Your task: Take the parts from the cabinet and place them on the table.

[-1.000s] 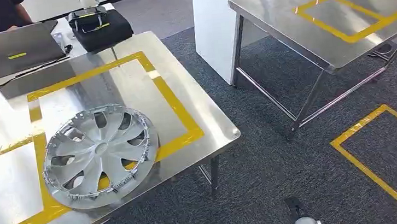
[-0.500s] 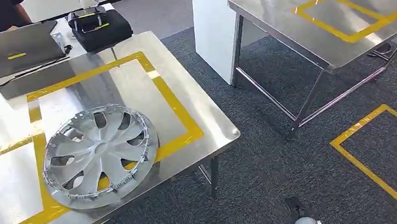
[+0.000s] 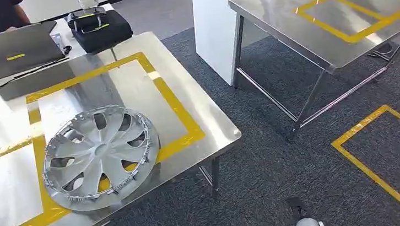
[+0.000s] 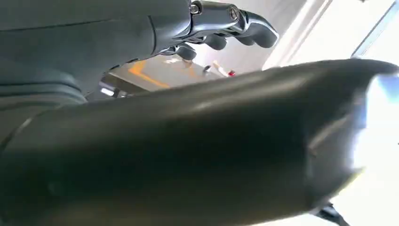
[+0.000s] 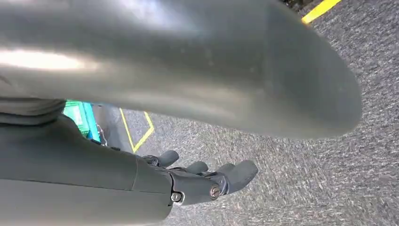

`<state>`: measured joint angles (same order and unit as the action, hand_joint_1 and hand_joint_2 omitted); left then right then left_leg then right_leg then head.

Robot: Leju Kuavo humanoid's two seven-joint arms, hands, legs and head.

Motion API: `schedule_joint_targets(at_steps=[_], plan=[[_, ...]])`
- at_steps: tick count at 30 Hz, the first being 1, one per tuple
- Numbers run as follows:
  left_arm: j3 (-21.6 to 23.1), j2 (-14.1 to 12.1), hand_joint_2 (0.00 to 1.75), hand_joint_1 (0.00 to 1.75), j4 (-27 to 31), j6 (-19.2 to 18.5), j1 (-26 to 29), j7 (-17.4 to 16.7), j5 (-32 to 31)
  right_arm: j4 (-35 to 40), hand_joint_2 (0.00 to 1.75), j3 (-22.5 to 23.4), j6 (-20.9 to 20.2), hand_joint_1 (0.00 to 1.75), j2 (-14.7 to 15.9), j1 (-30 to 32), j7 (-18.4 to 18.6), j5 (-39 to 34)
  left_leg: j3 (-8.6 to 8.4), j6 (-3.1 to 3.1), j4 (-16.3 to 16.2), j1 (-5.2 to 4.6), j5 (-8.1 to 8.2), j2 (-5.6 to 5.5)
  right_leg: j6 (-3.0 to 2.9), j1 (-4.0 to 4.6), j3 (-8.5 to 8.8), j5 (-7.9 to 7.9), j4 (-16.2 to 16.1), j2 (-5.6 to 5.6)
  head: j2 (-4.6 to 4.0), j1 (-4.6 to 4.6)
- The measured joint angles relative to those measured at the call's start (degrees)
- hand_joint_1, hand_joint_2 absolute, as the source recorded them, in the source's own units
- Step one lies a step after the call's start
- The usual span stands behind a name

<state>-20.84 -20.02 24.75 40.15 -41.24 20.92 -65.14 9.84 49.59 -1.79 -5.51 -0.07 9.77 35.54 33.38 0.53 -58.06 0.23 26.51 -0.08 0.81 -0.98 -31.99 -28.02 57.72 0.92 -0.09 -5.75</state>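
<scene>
both hands hold nothing: the left hand [image 4: 221, 28] shows its fingers loosely curled and apart with only air between them, and the right hand [image 5: 197, 181] hangs the same way over grey carpet, fingers slightly bent and spread. with nothing to carry, the arms look parked at the robot's sides.

out from there, the wheel cover [image 3: 101, 157] lies flat, face down, on the near steel table [image 3: 209, 120], straddling the yellow tape line [image 3: 178, 112] at the near corner of the taped box. its rim sits close to the table's front edge, so it looks set down from the robot's side.

beyond the wheel cover, toward the table's far end, stand a laptop [image 3: 6, 51] and a black case [image 3: 98, 26]. right of the wheel cover, across the carpet, is a second steel table [image 3: 284, 33].
</scene>
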Motion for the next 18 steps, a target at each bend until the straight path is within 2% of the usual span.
schedule_joint_targets(at_steps=[4,7,9,12,15,18], plan=[[-7.43,2.38,0.00,0.00,3.32,0.00,-5.05,6.62,-3.47,0.00,0.00,0.13,0.37,0.00,-0.18,-0.08,0.00,-0.61,0.01,0.01,-0.02,0.02,-0.01,-0.01,0.00,0.03,-0.05,0.00,0.00,-0.02,0.00,0.02],[-10.00,3.20,0.00,0.00,4.06,0.00,-12.29,9.25,-5.26,0.00,0.00,0.74,0.74,0.00,-0.33,-0.03,0.00,-1.20,0.19,0.04,-0.12,0.15,-0.09,-0.13,-0.01,0.15,-0.13,0.02,0.00,-0.10,0.00,0.00],[-10.22,3.69,0.00,0.00,4.30,0.00,-18.20,10.69,-5.31,0.00,0.00,1.14,1.03,0.00,-0.37,-0.03,0.00,-1.51,0.23,0.05,-0.13,0.19,-0.10,-0.20,-0.02,0.18,-0.13,0.04,0.00,-0.16,0.00,0.02],[-10.18,6.16,0.00,0.00,5.15,0.00,-25.70,12.34,-4.63,0.00,0.00,1.75,1.22,0.00,-0.68,-0.07,0.00,-1.94,0.21,0.04,-0.12,0.15,-0.10,-0.24,-0.01,0.14,0.00,0.04,0.00,-0.21,0.00,0.00],[-10.18,7.36,0.00,0.00,5.50,0.00,-28.92,12.43,-4.61,-0.02,0.00,1.90,1.22,0.00,-0.94,0.04,0.00,-1.97,0.19,0.04,-0.12,0.13,-0.09,-0.13,-0.01,0.12,-0.04,0.05,0.00,-0.09,0.00,0.00],[-10.18,8.41,0.00,0.00,6.16,0.00,-29.66,13.10,-3.54,0.00,0.00,2.42,1.22,0.00,-1.09,-0.01,0.00,-1.97,0.19,0.04,-0.12,0.14,-0.10,-0.17,-0.01,0.15,-0.05,0.05,0.00,-0.11,0.00,0.02]])
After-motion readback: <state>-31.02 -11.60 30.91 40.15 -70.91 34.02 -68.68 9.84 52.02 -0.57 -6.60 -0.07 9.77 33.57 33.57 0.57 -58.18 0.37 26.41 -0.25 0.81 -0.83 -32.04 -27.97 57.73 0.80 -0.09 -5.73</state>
